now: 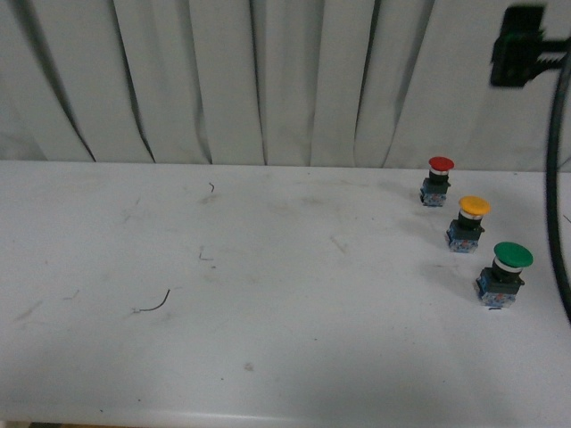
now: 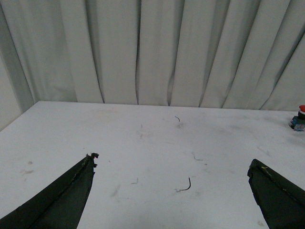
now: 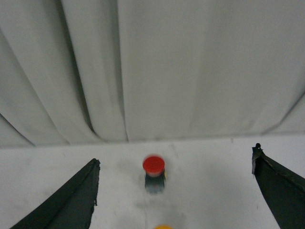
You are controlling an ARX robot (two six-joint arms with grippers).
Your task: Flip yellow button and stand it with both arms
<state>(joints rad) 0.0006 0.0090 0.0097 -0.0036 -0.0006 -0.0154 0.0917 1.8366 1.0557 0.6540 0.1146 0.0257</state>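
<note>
The yellow button (image 1: 470, 223) stands upright on the white table, cap up, at the right, between a red-capped button (image 1: 438, 181) behind it and a green-capped button (image 1: 506, 273) in front. My right gripper (image 3: 176, 155) is open and empty, above the table. In the right wrist view the red button (image 3: 154, 171) is between its fingers and the yellow cap (image 3: 163, 226) just shows at the frame edge. My left gripper (image 2: 172, 160) is open and empty over the table's left-middle, far from the buttons. Neither gripper shows in the front view.
A black part of the right arm (image 1: 522, 45) and a cable (image 1: 558, 223) show at the front view's right edge. A small curved wire scrap (image 1: 156, 303) lies on the table (image 1: 268, 267). A grey curtain (image 1: 268, 80) hangs behind the table.
</note>
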